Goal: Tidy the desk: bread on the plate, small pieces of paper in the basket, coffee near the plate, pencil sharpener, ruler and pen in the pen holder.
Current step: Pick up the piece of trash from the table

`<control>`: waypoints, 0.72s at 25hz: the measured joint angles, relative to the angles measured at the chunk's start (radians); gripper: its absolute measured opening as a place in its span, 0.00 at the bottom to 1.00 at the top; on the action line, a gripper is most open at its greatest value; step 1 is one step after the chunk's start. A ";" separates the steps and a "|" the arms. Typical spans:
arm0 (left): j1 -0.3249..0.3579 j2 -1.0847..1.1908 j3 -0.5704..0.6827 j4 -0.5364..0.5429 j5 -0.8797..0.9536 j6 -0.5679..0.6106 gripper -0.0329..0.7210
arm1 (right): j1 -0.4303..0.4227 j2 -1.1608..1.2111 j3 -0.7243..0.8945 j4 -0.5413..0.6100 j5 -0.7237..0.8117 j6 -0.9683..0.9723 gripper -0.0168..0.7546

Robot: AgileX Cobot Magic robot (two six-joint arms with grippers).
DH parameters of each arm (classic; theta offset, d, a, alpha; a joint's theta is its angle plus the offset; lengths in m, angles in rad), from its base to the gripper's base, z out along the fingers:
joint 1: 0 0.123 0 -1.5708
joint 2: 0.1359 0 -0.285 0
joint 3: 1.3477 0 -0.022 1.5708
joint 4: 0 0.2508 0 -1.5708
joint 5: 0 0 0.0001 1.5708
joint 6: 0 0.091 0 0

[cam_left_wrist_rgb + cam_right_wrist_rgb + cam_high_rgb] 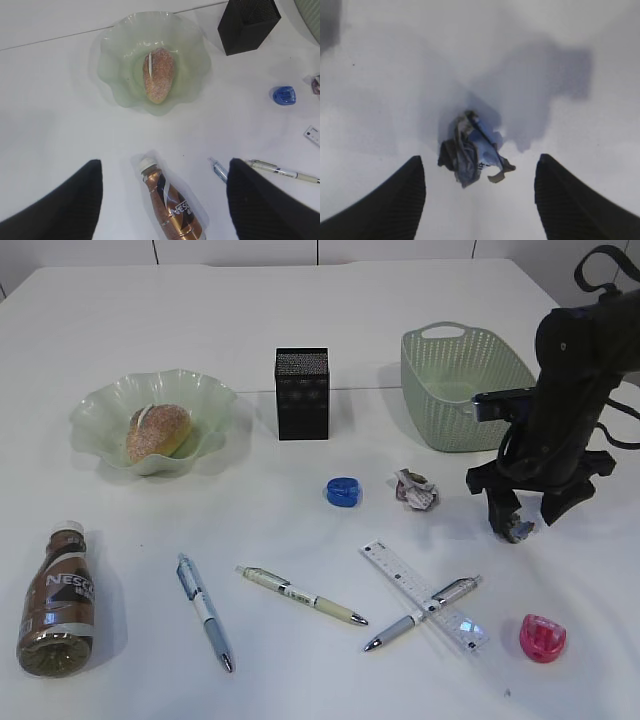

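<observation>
Crumpled paper scrap [472, 152] lies on the table [300, 300] between the spread jaws of the right end effector [480, 200], not gripped; a second wad [415, 489] sits apart, left of it. Paper step in hand: next, clench on the scrap, lift, carry to the green basket [425, 405] behind. Left end effector [162, 200] released, hanging above the coffee bottle [170, 205]; bread [159, 75] already on the plate [112, 60].
</observation>
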 joint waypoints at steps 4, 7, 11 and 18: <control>0.000 0.000 0.000 0.000 0.000 0.000 0.76 | 0.000 0.000 0.000 0.000 -0.023 0.002 0.71; 0.000 0.000 0.000 0.000 0.000 0.000 0.75 | 0.000 0.000 0.000 0.000 -0.025 0.002 0.71; 0.000 0.000 0.000 0.000 0.000 0.000 0.75 | 0.000 0.000 0.000 0.000 -0.030 0.002 0.71; 0.000 0.000 0.000 0.000 0.000 0.000 0.74 | 0.000 0.000 0.000 0.000 -0.032 0.002 0.71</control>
